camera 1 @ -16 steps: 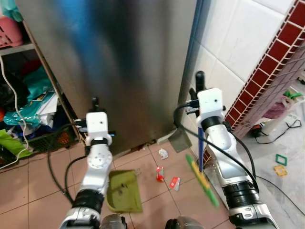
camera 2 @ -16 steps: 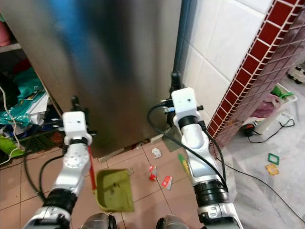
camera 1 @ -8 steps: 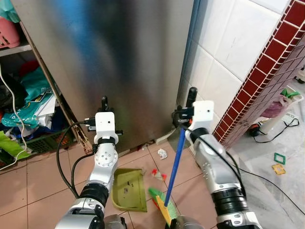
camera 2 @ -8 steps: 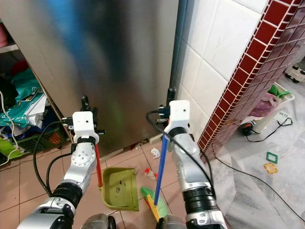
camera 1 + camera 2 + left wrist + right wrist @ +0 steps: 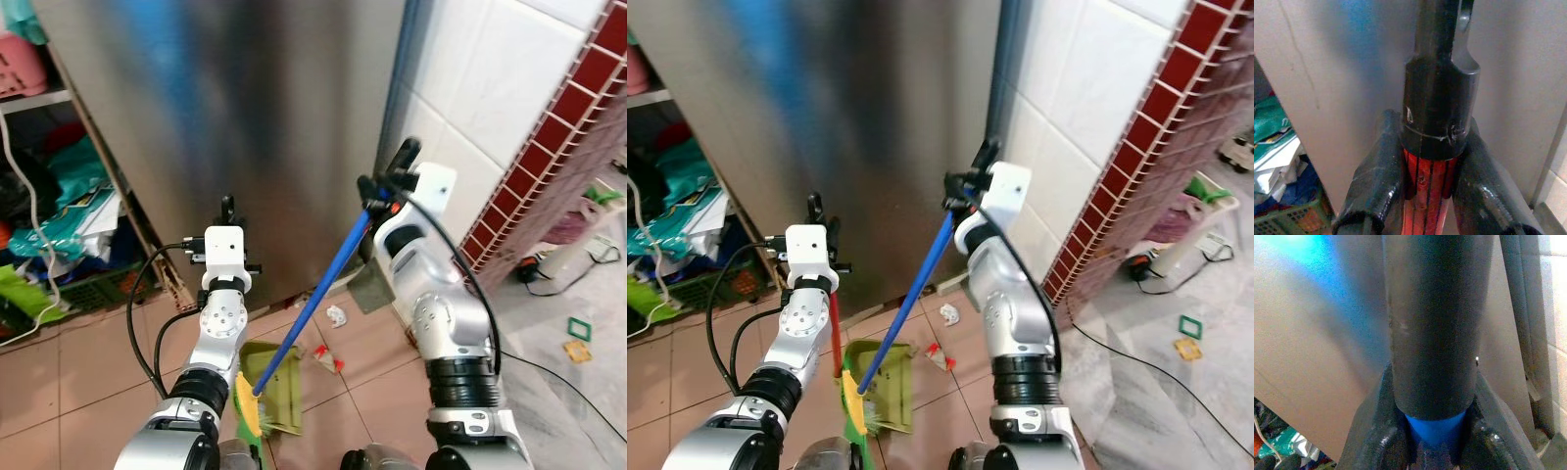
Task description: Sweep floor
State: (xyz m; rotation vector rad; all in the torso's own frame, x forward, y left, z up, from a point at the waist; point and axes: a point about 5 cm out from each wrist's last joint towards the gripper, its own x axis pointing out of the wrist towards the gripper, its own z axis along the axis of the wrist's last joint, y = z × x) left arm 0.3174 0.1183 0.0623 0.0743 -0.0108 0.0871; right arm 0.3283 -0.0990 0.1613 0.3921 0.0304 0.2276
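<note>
My right gripper [image 5: 390,179] is shut on the black top end of a broom's blue handle [image 5: 318,289], seen close in the right wrist view [image 5: 1435,382]. The handle slants down to my left, and its yellow-green brush head [image 5: 249,409] rests on the green dustpan [image 5: 279,364]. My left gripper [image 5: 227,210] is shut on the dustpan's upright red handle [image 5: 835,338], just below its black cap [image 5: 1436,98]. A white scrap [image 5: 336,315] and a red-and-white scrap [image 5: 328,360] lie on the tiles to the right of the pan.
A tall steel cabinet [image 5: 225,117] stands straight ahead, with a white tiled wall [image 5: 480,108] and a red tiled column [image 5: 558,166] to the right. Cluttered shelves and a basket [image 5: 59,225] are at the left. Small frames [image 5: 578,328] and a cable lie on the right floor.
The broom head has swung from the right of the scraps leftward onto the dustpan. The handle now leans steeply left, and one red scrap has gone from the tiles.
</note>
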